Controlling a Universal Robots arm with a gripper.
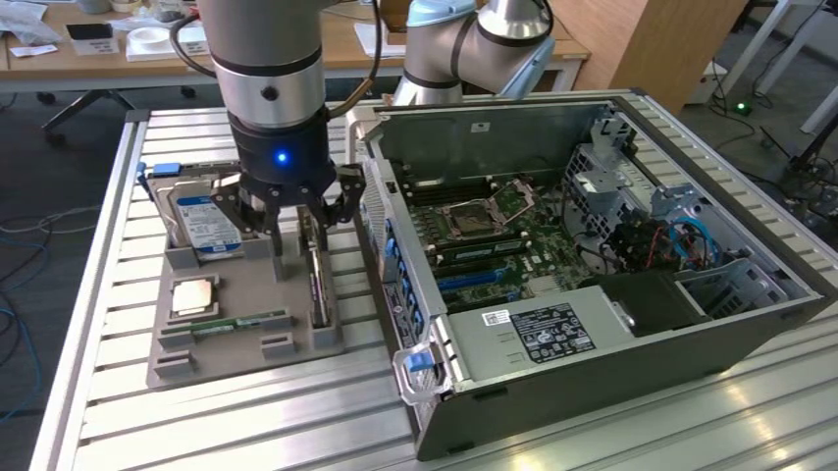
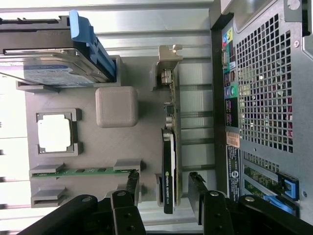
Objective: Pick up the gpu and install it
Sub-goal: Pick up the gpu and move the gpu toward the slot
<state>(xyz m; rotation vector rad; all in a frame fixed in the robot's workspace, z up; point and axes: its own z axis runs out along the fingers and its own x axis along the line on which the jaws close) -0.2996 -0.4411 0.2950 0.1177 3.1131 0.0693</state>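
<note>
The gripper [image 2: 164, 175] hangs low over a grey tray [image 2: 142, 142], with its two black fingers [image 2: 132, 183] spread wide. The gpu [image 2: 168, 166] stands on its long edge in a tray slot, and one finger reaches down on each side of it. There is a gap between each finger and the card, so neither one touches it. The card's black cooler face is at the end between the fingers. Its green board runs on from there to the silver bracket [image 2: 168, 54] at the far end.

The gpu sits along the side of the tray nearest the case [image 2: 264, 88]. Deeper in the tray, a RAM stick [image 2: 83, 171] lies in its holder near the fingers. A CPU [image 2: 55, 133] rests in a square pocket beyond it, beside a plain grey block [image 2: 116, 106]. A hard drive [image 2: 44, 68] with a blue rail stands at the tray's far end.

In the exterior view the tray lies on a slatted metal table [image 1: 196, 422], on the exterior view's left of the open case. The case lies on its side with the motherboard [image 1: 497, 245] facing up. The arm comes straight down over the tray, with a blue light glowing on its wrist. A second arm [image 1: 472, 39] stands behind the case, and a desk [image 1: 78, 61] with papers lies farther back.
</note>
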